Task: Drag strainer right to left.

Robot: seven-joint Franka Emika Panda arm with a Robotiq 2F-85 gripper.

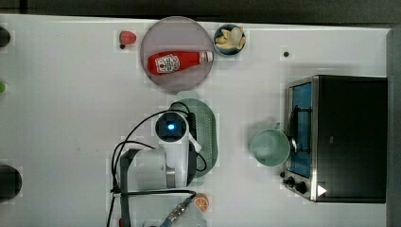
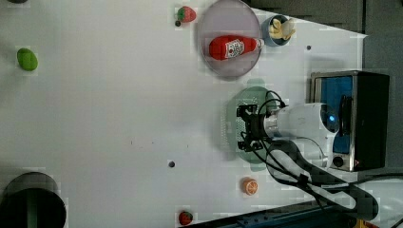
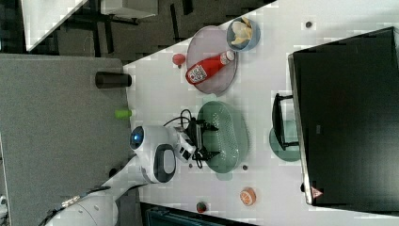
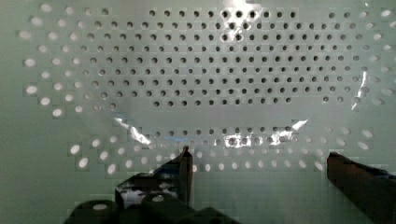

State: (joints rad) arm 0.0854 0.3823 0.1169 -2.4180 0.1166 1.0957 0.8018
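Gripper, fingers spread open, hangs low inside the strainer, which lies mid-table between plate and orange slice, long axis toward them, its far wall on the top view's right of the fingers.

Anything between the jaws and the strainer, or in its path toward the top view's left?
Nothing visible. The open gripper hangs low inside the strainer. Bare table lies toward the top view's left.
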